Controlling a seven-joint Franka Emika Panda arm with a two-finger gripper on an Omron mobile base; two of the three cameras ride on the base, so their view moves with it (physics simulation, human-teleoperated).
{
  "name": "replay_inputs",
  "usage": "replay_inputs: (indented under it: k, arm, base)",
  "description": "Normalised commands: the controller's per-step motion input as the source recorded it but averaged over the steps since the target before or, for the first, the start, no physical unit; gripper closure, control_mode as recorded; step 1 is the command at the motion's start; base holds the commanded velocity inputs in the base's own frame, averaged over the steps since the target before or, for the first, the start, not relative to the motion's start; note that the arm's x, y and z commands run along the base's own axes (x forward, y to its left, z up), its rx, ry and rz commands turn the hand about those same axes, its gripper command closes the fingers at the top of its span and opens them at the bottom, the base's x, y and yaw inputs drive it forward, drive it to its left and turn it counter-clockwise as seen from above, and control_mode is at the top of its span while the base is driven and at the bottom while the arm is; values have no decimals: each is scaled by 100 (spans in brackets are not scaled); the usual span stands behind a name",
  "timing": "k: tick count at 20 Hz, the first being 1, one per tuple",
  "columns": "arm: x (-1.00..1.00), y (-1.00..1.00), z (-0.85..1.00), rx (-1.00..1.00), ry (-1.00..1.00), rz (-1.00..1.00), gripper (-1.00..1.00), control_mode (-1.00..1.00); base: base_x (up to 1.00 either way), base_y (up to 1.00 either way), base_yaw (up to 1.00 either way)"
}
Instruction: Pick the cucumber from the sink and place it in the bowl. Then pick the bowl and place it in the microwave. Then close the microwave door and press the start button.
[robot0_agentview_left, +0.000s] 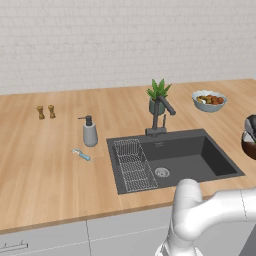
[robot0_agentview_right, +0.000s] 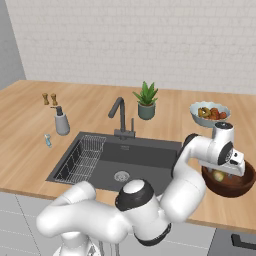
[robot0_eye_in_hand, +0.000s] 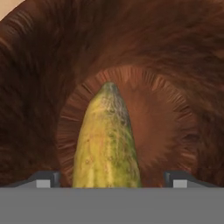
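Yellow-green cucumber (robot0_eye_in_hand: 107, 140) lies on the floor of the wooden bowl (robot0_eye_in_hand: 39, 87), between the spread, released fingertips of the gripper (robot0_eye_in_hand: 111, 180). Next, the bowl: probably stiff, fairly light; grip its rim.

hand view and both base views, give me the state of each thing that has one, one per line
Stubby yellow-green cucumber: inside the bowl, lying on its bottom.
Deep dark brown wooden bowl: upright on the counter right of the sink, holding the cucumber.
Dark grey rectangular sink: nothing in the basin but the wire rack.
Gripper: lowered into the bowl, fingers spread wide of the cucumber.
Pale fruit bowl: upright, full.
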Motion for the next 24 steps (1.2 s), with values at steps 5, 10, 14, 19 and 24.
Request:
replay_inputs:
  k: [5,10,14,19,24]
  arm:
    - [-7,0,8,0,1,0,-100,-100]
    - [-25,3,50,3,0,0,-100,-100]
    - [-21,72,3,3,3,0,-100,-100]
    - [0,34,26,0,0,0,-100,-100]
    - [6,30,1,0,-2,0,-100,-100]
  base:
    - [0,0,0]
    - [0,0,0]
    - [0,0,0]
    - [0,0,0]
    - [0,0,0]
